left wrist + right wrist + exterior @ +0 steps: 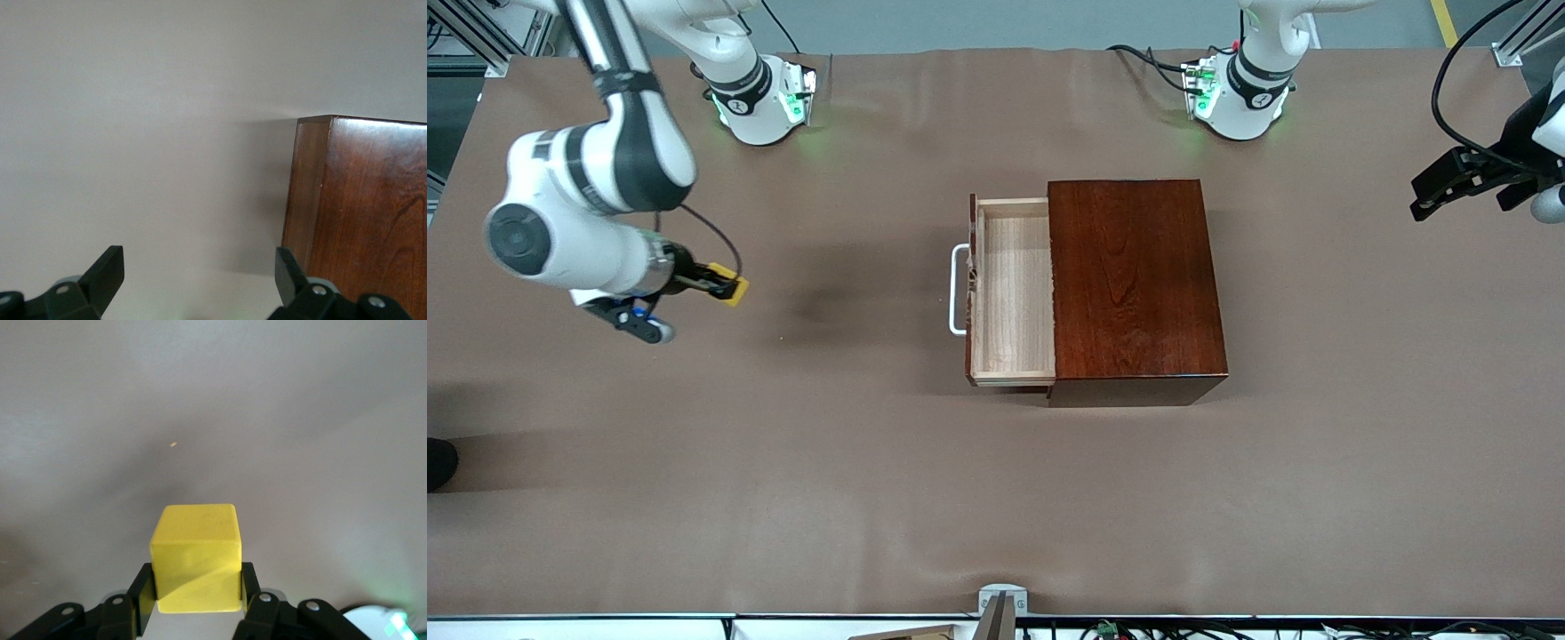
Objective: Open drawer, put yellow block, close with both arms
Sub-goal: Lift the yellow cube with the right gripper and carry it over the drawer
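The mahogany box (1134, 276) sits mid-table with its drawer (1014, 293) pulled out toward the right arm's end. The pale tray is empty and the white handle (959, 289) faces that end. My right gripper (725, 286) is shut on the yellow block (735, 290) and holds it above the bare table, well apart from the drawer. In the right wrist view the block (195, 557) sits between the fingers of the right gripper (195, 587). My left gripper (1423, 200) hangs open and empty over the left arm's end of the table. In the left wrist view the left gripper (200, 273) has the box (360, 213) beside it.
The brown table cloth (871, 489) covers the whole table. Both green-lit arm bases (765, 98) stand along the edge farthest from the front camera. A grey camera mount (1000, 604) sits at the nearest table edge. A dark object (440, 462) pokes in at the right arm's end.
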### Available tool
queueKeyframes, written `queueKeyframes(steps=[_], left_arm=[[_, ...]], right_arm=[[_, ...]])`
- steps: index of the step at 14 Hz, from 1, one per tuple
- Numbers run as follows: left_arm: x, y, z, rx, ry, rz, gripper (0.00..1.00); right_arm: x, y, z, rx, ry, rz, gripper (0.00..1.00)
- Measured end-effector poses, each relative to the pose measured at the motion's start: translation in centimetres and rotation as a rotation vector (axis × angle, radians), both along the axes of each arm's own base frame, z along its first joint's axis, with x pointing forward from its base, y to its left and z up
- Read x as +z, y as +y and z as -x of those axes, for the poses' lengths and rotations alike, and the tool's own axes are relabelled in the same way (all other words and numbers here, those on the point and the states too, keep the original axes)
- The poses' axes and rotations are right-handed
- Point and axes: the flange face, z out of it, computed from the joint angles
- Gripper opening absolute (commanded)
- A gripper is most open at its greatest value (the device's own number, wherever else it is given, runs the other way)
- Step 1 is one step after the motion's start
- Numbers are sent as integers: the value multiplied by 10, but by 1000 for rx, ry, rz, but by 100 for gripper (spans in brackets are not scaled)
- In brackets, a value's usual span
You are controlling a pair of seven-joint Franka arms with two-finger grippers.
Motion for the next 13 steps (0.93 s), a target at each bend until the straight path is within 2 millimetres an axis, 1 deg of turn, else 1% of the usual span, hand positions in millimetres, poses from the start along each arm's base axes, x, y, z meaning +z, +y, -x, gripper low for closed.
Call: queueKeyframes(steps=[3,5,9,11,13], left_arm=[[0,1,0,4,-1,0,100],[0,2,-1,5,-7,1,100],[4,2,-3,4,-26,2,100],[1,2,-4,2,-21,2,100],[-1,1,-6,2,-18,2,100]], right_arm=[[28,68,4,-178,-24,50,0],[47,109,9,-292,-36,40,0],[77,166,19,-470,-30,6,0],[86,199,25,-559,-47,12,0],[84,234,29,-650,-70,8,0]])
